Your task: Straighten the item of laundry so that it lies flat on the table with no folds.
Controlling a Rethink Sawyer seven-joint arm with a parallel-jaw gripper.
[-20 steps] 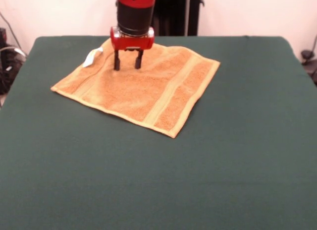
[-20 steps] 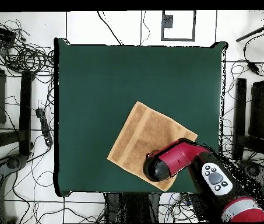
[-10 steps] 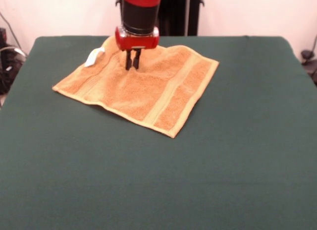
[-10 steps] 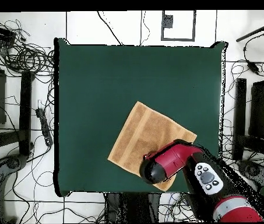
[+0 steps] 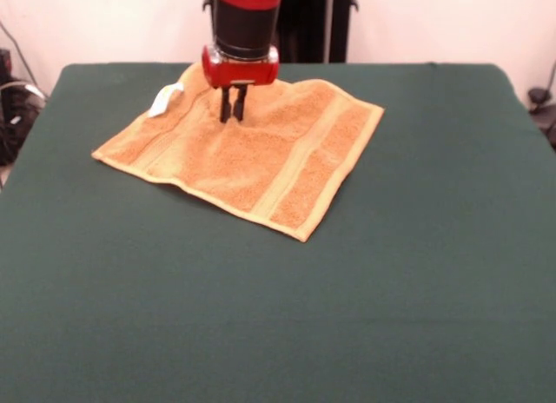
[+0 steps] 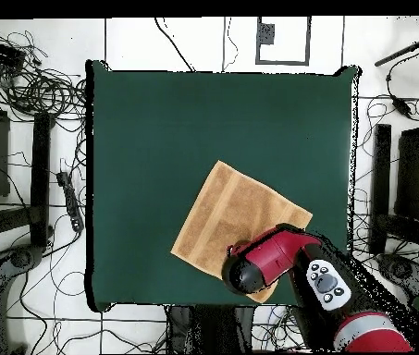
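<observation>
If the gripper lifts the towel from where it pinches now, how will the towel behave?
Likely floppy: the towel is thin terry and would drape from the gripper rather than stay flat. Probably light. It may drag, not slide, on the felt-like table.

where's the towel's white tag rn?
Front view: small white tag sits at the orange-tan terry towel's upper-left corner, left of the gripper, near the green table's far edge.

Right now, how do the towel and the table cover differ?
The towel is orange-tan terry with paler bands and a white tag; the table cover is plain dark green. The towel is small and lies askew; the table is far larger. The pincer is closed on the towel only.
</observation>
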